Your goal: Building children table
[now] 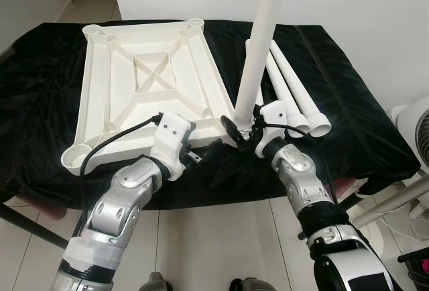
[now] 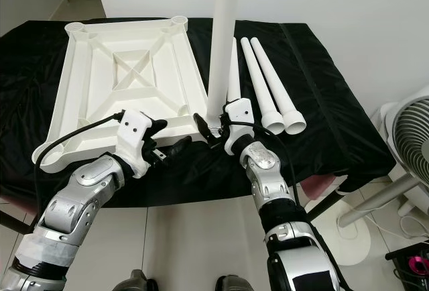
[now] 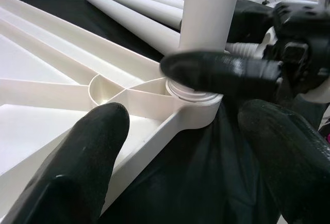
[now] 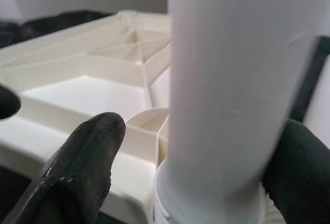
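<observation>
With the white plastic tabletop upturned on black cloth, the right gripper is open around the upright white tubular leg at its near-right corner socket, left gripper spread alongside; seating it firmly seems next.

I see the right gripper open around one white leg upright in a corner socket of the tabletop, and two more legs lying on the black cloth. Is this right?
Nearly: three legs lie on the cloth, not two, as the left eye view shows.
</observation>
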